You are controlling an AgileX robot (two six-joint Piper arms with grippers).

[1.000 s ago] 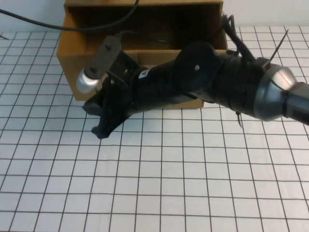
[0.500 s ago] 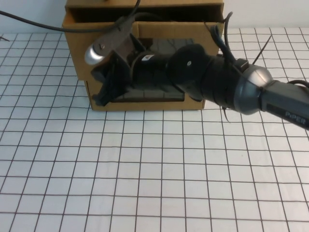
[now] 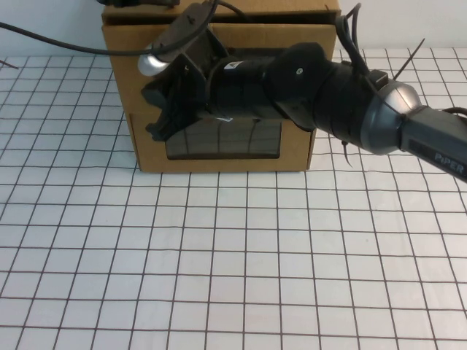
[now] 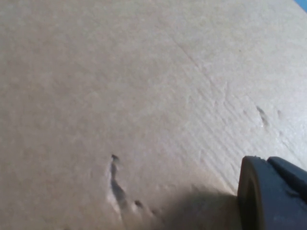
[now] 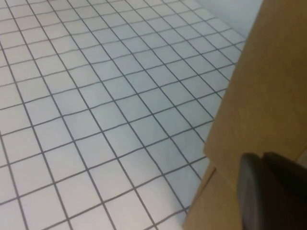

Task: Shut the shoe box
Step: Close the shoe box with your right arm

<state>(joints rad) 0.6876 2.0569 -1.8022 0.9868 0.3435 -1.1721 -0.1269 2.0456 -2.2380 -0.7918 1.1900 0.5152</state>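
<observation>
The shoe box (image 3: 295, 153) is a brown cardboard drawer box at the table's far middle, with a clear window (image 3: 241, 142) in its front. I cannot see its white pull tab. My right arm reaches across the front from the right. My right gripper (image 3: 157, 130) is shut and presses against the left part of the box front, which also shows in the right wrist view (image 5: 268, 96) beside that gripper (image 5: 271, 194). My left gripper (image 3: 139, 4) rests on the box top at the far left. In the left wrist view it (image 4: 271, 196) lies shut against bare cardboard (image 4: 120, 96).
The box stands on a white table (image 3: 219, 255) with a black grid. A black cable (image 3: 66, 45) runs from the left edge to the right arm's wrist. A pale wall is behind the box.
My right gripper has pushed the drawer front away from me. The drawer stood well out a second ago and now sits nearly flush in its sleeve, with the window facing me.
</observation>
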